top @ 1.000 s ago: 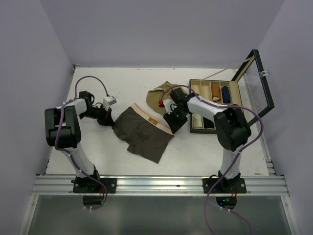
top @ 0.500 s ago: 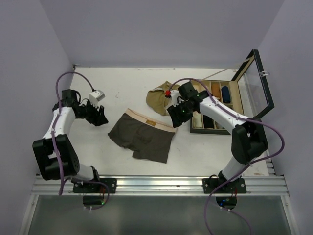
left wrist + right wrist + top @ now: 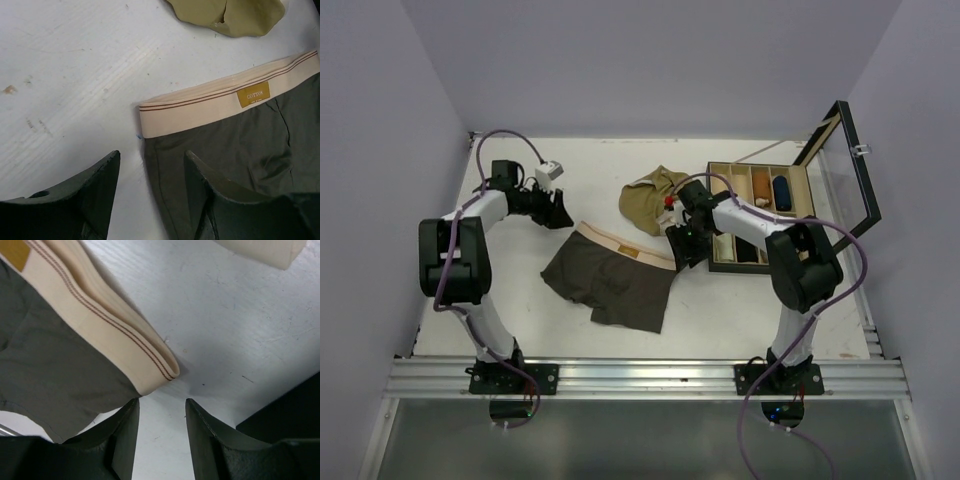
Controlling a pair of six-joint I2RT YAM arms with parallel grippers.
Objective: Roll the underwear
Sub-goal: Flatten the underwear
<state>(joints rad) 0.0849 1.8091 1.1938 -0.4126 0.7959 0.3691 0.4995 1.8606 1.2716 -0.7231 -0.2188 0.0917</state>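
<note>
The dark brown underwear [image 3: 612, 283] lies flat on the table [image 3: 520, 320], waistband [image 3: 620, 246] at 12 o'clock, seemingly spread ready for rolling, and the left gripper [image 3: 557, 213] at 10 o'clock and right gripper [image 3: 682, 249] at 2 o'clock hang half open, empty.

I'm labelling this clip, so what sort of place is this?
Likely a robotics lab test cell: left arm and right arm bolted to a metal rail, a walled-in white table, dark brown boxer briefs laid out flat.

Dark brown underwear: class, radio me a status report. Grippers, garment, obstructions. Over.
Left gripper open, empty, by left end of waistband. Right gripper open, empty, at its other end. Dark brown underwear flat, unrolled. Olive-tan underwear bunched behind, apart.
</note>
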